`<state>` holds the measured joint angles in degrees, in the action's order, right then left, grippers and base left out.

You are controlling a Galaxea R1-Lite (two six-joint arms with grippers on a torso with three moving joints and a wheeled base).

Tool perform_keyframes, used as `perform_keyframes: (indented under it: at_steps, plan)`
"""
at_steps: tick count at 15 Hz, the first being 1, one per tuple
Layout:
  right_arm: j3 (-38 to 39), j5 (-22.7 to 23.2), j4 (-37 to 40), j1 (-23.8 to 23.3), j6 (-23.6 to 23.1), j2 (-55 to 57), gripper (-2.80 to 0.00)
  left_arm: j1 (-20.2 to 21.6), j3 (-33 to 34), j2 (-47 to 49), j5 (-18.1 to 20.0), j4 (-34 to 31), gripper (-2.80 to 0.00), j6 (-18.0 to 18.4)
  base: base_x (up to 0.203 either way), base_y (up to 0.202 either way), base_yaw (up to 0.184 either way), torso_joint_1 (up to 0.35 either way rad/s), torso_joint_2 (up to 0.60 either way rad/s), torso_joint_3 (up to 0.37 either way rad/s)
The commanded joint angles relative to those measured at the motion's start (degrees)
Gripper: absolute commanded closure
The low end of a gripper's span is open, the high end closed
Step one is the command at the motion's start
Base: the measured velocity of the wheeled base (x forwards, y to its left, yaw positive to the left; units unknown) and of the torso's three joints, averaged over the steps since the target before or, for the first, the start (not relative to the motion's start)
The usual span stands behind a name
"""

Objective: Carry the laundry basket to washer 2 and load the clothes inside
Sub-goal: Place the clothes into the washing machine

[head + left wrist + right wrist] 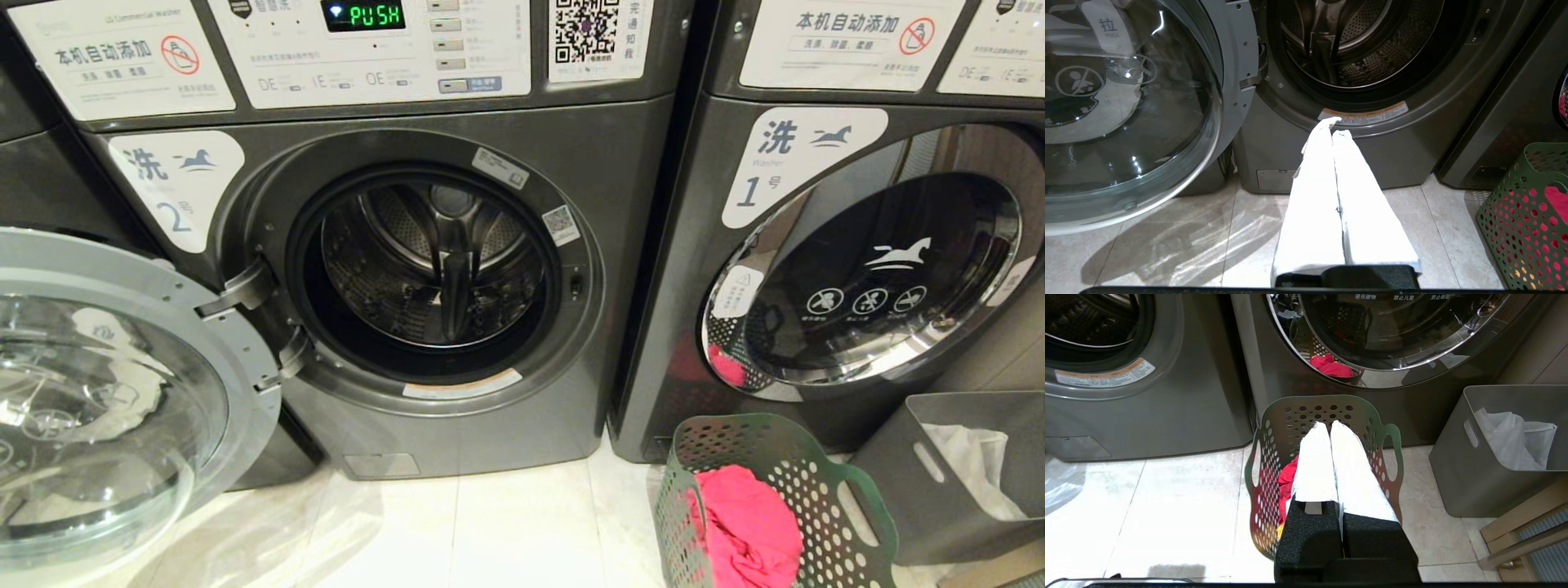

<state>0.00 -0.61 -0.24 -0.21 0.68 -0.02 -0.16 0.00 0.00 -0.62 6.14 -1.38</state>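
Head view: green perforated plastic laundry basket [824, 498] w/ red clothes [747, 527] beside open grey washer 2 [433, 269]; left gripper [1336, 124] & right gripper [1329, 425] pressed closed, empty.

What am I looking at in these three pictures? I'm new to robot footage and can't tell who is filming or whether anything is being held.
A wheeled robot with two arms is filming, using three cameras. The head camera looks forward and down at two dark grey front-loading washers. The washer numbered 2 has its round glass door swung open and its steel drum looks empty; the washer numbered 1 is closed. The other two cameras sit on the wrists, behind the white-padded jaws. The left gripper points at washer 2, jaws shut on nothing. The right gripper hangs over the green perforated plastic laundry basket, also shut and empty. The basket stands on the pale tiled floor before washer 1, with red clothes inside. Beside it is a grey bin holding a white plastic bag.
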Motion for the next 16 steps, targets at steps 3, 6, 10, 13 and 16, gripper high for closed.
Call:
perform_keyframes:
  at_steps: [3,6,10,13,16]
  plan:
    - [0.0,0.0,0.0,0.0,0.0,0.0,0.0,0.0,2.3,0.1,0.0,0.1,0.0,0.0,0.0,0.0,0.0,0.0,0.0,0.0]
    - [0.0,0.0,0.0,0.0,0.0,0.0,0.0,0.0,2.3,0.1,0.1,0.2,0.0,0.1,0.0,0.0,0.0,0.0,0.0,0.0]
    - [0.0,0.0,0.0,0.0,-0.1,0.0,0.0,0.0,2.3,0.1,0.0,0.2,0.0,0.1,0.0,0.0,0.0,0.002,0.0,-0.096]
    - [0.0,0.0,0.0,0.0,-0.1,0.0,0.0,0.0,2.3,0.0,0.0,0.2,0.0,0.1,0.0,0.0,0.0,0.0,0.0,-0.183]
    - [0.0,0.0,0.0,0.0,-0.2,0.0,0.0,0.0,2.3,0.1,0.0,0.2,0.0,0.1,0.0,0.0,0.0,0.002,0.0,-0.199]
